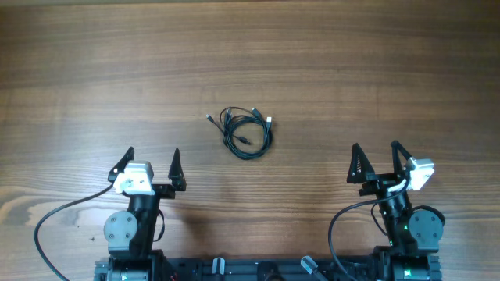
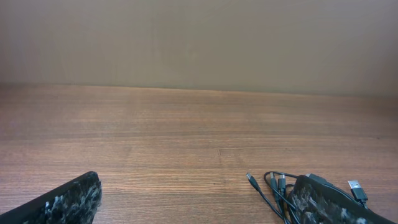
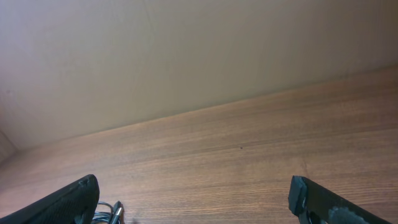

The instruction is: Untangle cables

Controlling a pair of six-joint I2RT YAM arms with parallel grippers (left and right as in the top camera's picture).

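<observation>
The cables [image 1: 247, 133] lie as one small tangled coil of thin black cord with silvery plug ends on the wooden table, near its middle. In the left wrist view the coil [image 2: 277, 190] shows at the lower right, partly hidden behind the right finger. In the right wrist view a bit of it [image 3: 107, 213] shows at the lower left beside the left finger. My left gripper [image 1: 151, 162] is open and empty, near the front edge, left of the coil. My right gripper [image 1: 376, 158] is open and empty, at the front right.
The wooden table [image 1: 250, 55] fills the overhead view. Thick black arm cables [image 1: 62, 215] loop beside each arm base at the front edge. A plain beige wall [image 2: 199, 37] stands beyond the table's far edge.
</observation>
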